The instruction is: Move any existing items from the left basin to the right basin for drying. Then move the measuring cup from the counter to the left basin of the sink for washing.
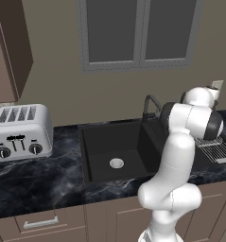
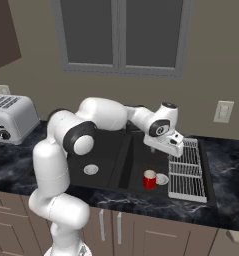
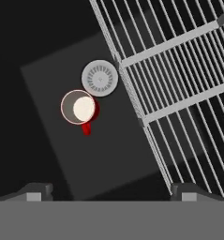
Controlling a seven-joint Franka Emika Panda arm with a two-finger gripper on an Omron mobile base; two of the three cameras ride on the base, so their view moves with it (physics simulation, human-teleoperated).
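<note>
With the red mug (image 2: 149, 179) standing upright in the right basin (image 2: 136, 155) beside its drain (image 3: 100, 78), the gripper (image 3: 111, 192) hangs open and empty above it, so fetching the measuring cup to the left basin (image 1: 109, 146) remains.

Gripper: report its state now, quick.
Gripper: open and empty, jaws wide apart, above the right basin where the red mug stands upright beside the drain.

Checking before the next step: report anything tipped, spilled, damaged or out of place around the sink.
Nothing stands out. The small red mug with a white inside stands upright in the narrower black basin beside its round silver drain, and the silver wire rack lies flat on the sink's right side.
</note>
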